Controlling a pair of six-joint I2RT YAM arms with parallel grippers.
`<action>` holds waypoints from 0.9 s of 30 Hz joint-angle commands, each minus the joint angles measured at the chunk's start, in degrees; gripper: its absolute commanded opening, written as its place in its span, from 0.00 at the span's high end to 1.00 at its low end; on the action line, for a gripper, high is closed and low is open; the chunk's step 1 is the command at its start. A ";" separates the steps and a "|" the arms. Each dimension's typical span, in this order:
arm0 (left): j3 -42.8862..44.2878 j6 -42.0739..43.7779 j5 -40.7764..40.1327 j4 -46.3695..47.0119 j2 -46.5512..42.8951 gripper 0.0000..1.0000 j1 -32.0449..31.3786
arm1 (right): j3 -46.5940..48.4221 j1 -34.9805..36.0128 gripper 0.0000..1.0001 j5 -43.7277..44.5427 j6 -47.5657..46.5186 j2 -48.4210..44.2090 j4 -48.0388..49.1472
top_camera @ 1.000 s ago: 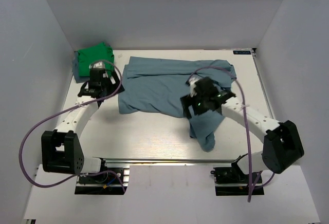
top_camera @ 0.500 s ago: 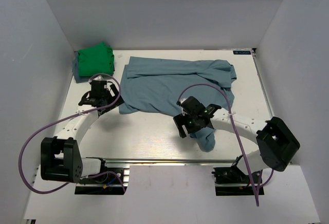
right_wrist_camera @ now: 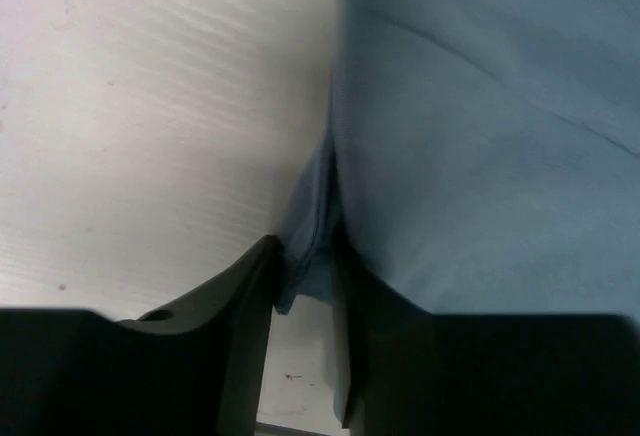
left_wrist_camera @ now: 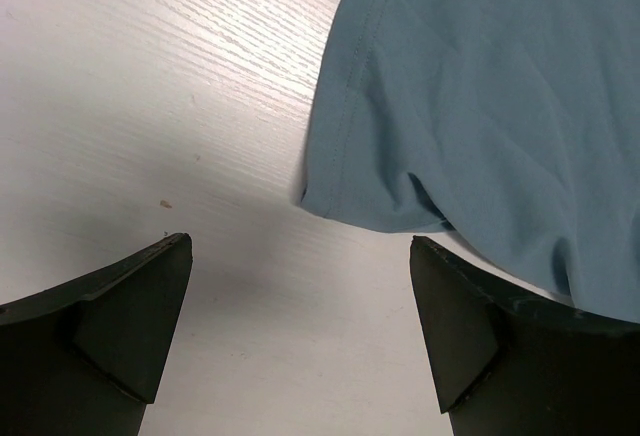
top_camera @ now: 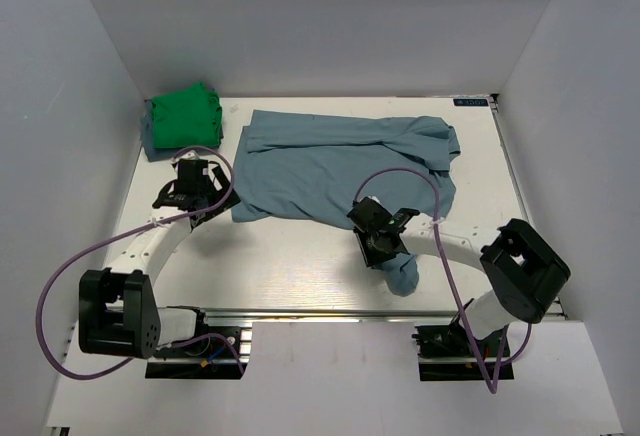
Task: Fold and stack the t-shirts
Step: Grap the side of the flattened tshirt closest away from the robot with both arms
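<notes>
From overhead the light is bright, even and diffuse, bouncing off the white walls [top_camera: 320, 26]. The arms throw only faint, soft shadows on the counter [top_camera: 290, 256], and a strip of glare runs along the metal rail [top_camera: 330, 312] at the near edge. The left wrist view is crisp, its wood grain sharp, with a soft grey shadow between the dark left fingers [left_wrist_camera: 120, 306] and under the hem of the blue-grey shirt [left_wrist_camera: 480, 86]. The right wrist view is hazy and out of focus throughout, the counter washed pale and the right fingers [right_wrist_camera: 235, 346] nearly black.
</notes>
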 commanded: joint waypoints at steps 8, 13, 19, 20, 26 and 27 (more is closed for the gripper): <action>0.03 -0.29 -1.78 -0.21 -4.22 0.00 0.02 | 4.56 0.95 1.00 -4.63 1.40 -2.09 -4.61; 0.03 0.24 -1.78 -0.21 -4.22 0.00 0.02 | 13.78 0.60 1.00 -14.33 0.69 -3.07 -10.84; -0.50 0.24 -1.17 0.40 -3.70 0.00 0.02 | 16.16 0.16 1.00 -27.32 -2.47 -3.77 -11.47; -0.50 0.76 -1.17 1.01 -3.69 0.00 0.02 | 16.51 0.07 1.00 -29.26 -3.78 -3.77 -11.29; -0.50 1.29 -0.03 1.02 -1.94 0.00 0.02 | 16.78 -0.89 0.58 -32.62 -7.31 -0.09 -6.99; -0.50 1.29 -0.02 1.02 -1.93 0.00 0.02 | 17.48 -0.81 0.55 -33.75 -7.92 0.62 -4.89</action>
